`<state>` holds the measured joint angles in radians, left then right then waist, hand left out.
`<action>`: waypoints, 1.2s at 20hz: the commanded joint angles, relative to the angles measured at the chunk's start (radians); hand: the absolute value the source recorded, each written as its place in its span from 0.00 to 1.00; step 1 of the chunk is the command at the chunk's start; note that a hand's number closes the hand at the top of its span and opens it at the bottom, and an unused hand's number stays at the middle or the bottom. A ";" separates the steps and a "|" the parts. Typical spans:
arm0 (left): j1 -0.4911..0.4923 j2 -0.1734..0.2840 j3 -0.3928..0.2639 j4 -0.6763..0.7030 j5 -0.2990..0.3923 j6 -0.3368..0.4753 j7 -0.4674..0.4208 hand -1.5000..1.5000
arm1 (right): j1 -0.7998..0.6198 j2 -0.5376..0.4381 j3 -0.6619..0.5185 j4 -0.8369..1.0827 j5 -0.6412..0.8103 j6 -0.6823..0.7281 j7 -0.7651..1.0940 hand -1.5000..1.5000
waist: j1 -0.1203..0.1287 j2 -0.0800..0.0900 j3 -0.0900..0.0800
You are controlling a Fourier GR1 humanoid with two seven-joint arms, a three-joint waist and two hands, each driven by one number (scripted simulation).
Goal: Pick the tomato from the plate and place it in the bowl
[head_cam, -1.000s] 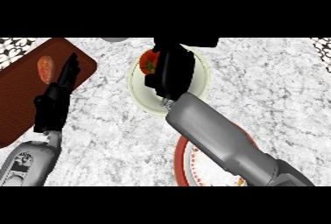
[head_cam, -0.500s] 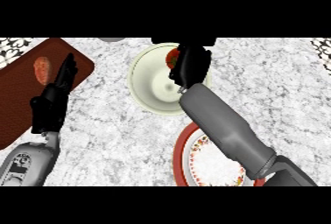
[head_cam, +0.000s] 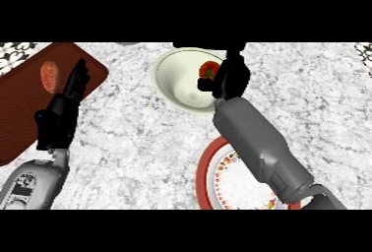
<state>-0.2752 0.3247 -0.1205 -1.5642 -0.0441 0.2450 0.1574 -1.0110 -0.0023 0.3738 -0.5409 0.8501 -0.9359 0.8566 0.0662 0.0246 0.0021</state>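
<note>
**Spotter:** Where's the tomato [head_cam: 209, 69] on your screen?

**Operator:** I see it inside the pale bowl [head_cam: 174, 83], up against the bowl's wall at about two o'clock. Red, with a green bit on top. The right hand [head_cam: 227, 78] sits just beside it, at the tomato's three o'clock, over the bowl's rim on that side.

**Spotter:** Is the hand around it?

**Operator:** I can't tell. The black fingers bunch together next to the tomato and may be touching it, but whether they are curled on it or slack, I can't make out from up here. The grey right forearm [head_cam: 258, 142] runs from that hand down toward five o'clock.

**Spotter:** And the plate?

**Operator:** The red-rimmed plate [head_cam: 205, 172] lies at five o'clock from the bowl, partly under that forearm. It has a patterned band inside the rim; too small for me to read as anything.

**Spotter:** Any labels or writing?

**Operator:** None that I can read.

**Spotter:** Left side?

**Operator:** The left hand [head_cam: 69, 96] rests well apart at nine o'clock, fingers straight and pointing toward twelve, over the edge of a brown board [head_cam: 29, 118]. A reddish-brown oval item [head_cam: 49, 77] lies on that board beside the fingertips. Everything sits on a grey speckled counter [head_cam: 138, 142].
</note>
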 commanded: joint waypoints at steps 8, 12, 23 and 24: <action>0.059 0.022 0.048 -0.035 0.024 -0.036 -0.006 0.50 | 0.063 0.002 -0.084 -0.089 -0.271 -0.177 -0.366 0.00 | -0.031 -0.017 -0.001; 0.027 0.005 0.050 -0.033 -0.014 -0.012 0.030 0.50 | 0.145 0.002 -0.110 -0.170 -0.376 -0.184 -0.481 0.00 | -0.049 -0.019 -0.001; 0.058 -0.004 0.073 -0.088 -0.040 -0.021 0.079 0.50 | 0.591 -0.031 0.047 -0.784 -0.419 -0.059 -0.547 0.00 | -0.077 -0.030 -0.002; 0.090 0.015 0.090 -0.089 -0.019 -0.049 0.070 0.50 | 0.649 -0.083 0.058 -0.875 -0.424 -0.021 -0.532 0.00 | -0.079 -0.031 -0.002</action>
<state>-0.2015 0.3286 -0.0431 -1.6257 -0.0681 0.2187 0.2010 -0.5032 -0.0406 0.3865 -1.2123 0.4306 -1.0159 0.3259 -0.0100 -0.0049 0.0004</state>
